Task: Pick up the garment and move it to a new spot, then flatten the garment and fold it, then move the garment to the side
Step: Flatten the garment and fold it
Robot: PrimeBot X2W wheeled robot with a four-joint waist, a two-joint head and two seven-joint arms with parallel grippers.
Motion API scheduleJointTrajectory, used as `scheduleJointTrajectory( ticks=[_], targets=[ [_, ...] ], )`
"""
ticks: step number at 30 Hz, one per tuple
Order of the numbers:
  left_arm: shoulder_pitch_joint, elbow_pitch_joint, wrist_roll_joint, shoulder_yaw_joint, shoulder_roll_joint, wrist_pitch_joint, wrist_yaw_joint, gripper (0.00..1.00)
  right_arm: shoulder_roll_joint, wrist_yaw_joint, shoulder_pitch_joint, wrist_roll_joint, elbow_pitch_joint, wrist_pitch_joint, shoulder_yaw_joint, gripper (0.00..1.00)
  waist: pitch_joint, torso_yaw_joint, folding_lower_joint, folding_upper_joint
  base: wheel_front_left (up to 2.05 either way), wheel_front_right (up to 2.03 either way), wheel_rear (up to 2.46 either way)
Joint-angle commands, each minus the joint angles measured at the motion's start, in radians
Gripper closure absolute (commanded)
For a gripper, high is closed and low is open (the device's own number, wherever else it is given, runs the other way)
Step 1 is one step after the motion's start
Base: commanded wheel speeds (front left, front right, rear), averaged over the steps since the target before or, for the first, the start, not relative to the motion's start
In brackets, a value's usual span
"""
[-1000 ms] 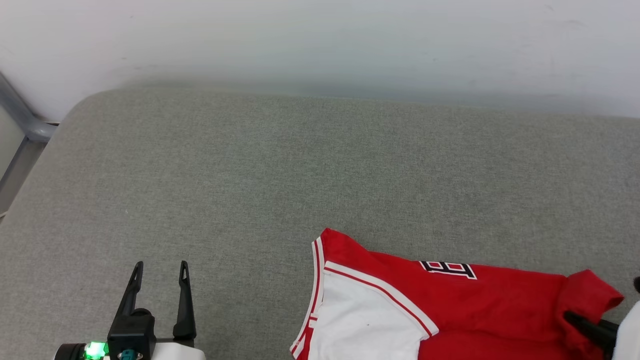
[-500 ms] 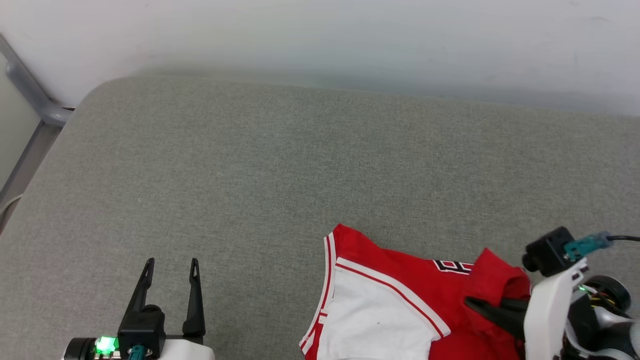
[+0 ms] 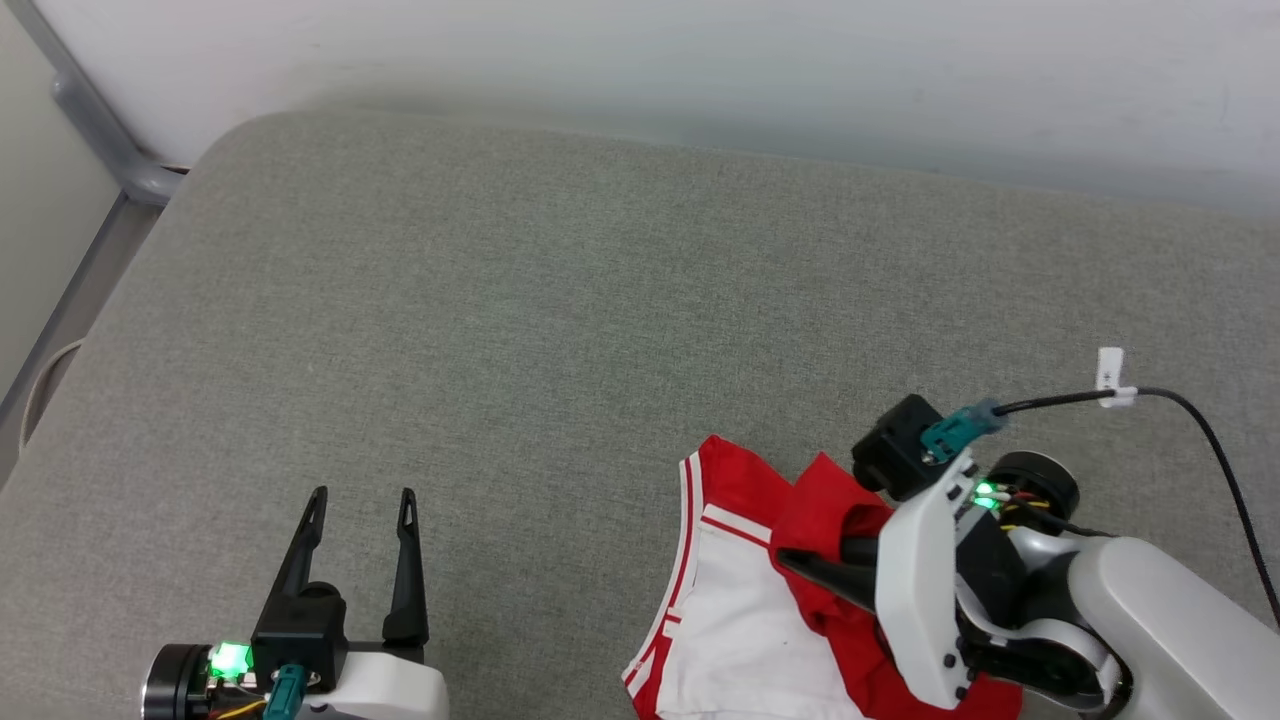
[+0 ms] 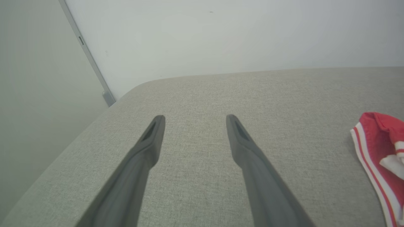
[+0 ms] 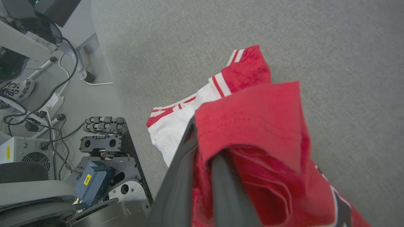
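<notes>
Well, grey cushion (image 3: 560, 330) around garment (image 3: 740, 620)

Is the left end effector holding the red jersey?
No, the left end effector is open over the grey fabric surface, and the jersey lies apart from it.

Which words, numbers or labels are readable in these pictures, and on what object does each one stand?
"008", perhaps; very small and uncertain: yellow sticker on the blue box.
Black, white-edged print on the red garment: only an edge shows, unreadable.
White tag on the black cable: too small to read.
Black marks on a white part at the right wrist view's left edge: blurred.
</notes>
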Motion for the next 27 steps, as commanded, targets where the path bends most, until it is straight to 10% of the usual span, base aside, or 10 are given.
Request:
scheduleJointTrajectory(
  ticks=[1, 23, 25, 27],
  targets=[
    [-0.008, 0.001, 0.003, -0.003, -0.005, -0.002, -0.001, 0.00, 0.009, -0.001, -0.020, 0.000, 0.007, -0.006, 0.009, 1.00, 0.004, 0.005, -0.0001, -0.0001, 0.00, 0.00, 0.00],
    [-0.061, 0.008, 0.004, -0.018, -0.022, -0.002, 0.008, 0.00, 0.162, -0.001, -0.318, 0.015, 0.483, -0.154, 0.479, 1.00, 0.080, 0.033, -0.0001, -0.0001, 0.00, 0.00, 0.00],
    [-0.057, 0.010, 0.005, -0.015, -0.019, -0.002, 0.008, 0.00, 0.161, -0.001, -0.329, 0.033, 0.475, -0.194, 0.483, 0.00, 0.074, 0.027, -0.0001, -0.0001, 0.00, 0.00, 0.00],
    [-0.052, 0.011, 0.006, -0.014, -0.016, -0.002, 0.008, 0.00, 0.150, -0.001, -0.339, 0.045, 0.456, -0.241, 0.476, 0.00, 0.064, 0.022, -0.0001, -0.0001, 0.00, 0.00, 0.00]
  ],
)
